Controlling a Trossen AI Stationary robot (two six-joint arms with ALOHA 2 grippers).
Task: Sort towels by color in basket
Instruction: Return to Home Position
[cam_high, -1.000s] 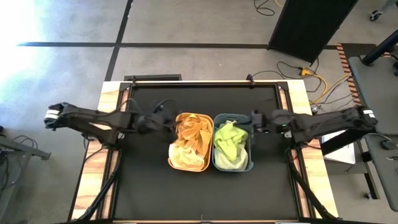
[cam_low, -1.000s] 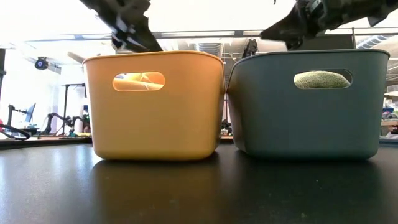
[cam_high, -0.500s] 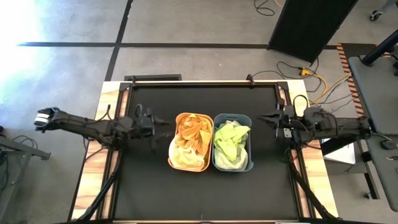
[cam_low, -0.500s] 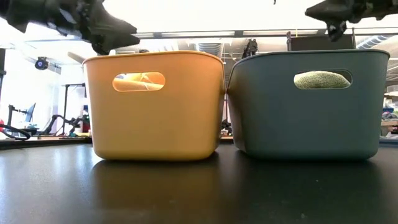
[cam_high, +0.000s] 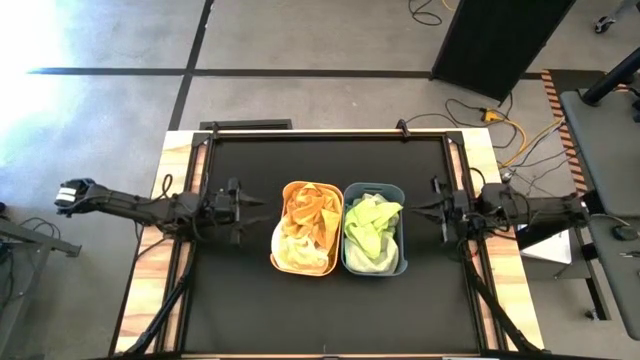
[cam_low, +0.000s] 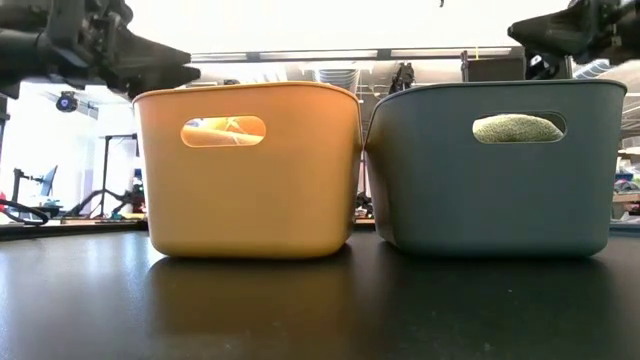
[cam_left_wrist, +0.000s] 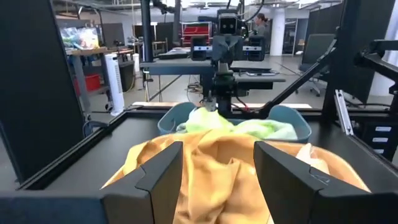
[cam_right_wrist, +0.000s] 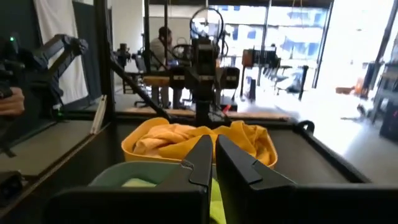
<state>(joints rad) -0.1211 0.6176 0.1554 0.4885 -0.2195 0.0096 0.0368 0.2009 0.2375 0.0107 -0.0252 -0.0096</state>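
Across the black table (cam_high: 320, 300) we find yellow-orange towels (cam_high: 305, 215) in the orange bin (cam_high: 272, 250) and green towels (cam_high: 370, 230) in the blue bin (cam_high: 403, 262). The left gripper (cam_high: 255, 206) gapes empty beside orange; the right gripper (cam_high: 418, 208), seemingly pinched narrow, sits beside blue.

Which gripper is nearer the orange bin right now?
Left. The left gripper hovers just off the orange bin's outer side; the right gripper is beyond the blue bin, which stands between.

Looks out past the left gripper (cam_left_wrist: 217, 147), dark fingers set wide apart, onto a heaped mustard-orange towel (cam_left_wrist: 217, 186). Just beyond — a lime green towel (cam_left_wrist: 217, 121) mounded in a blue-grey bin (cam_left_wrist: 166, 118), with the right arm (cam_left_wrist: 225, 56) facing back from behind it.
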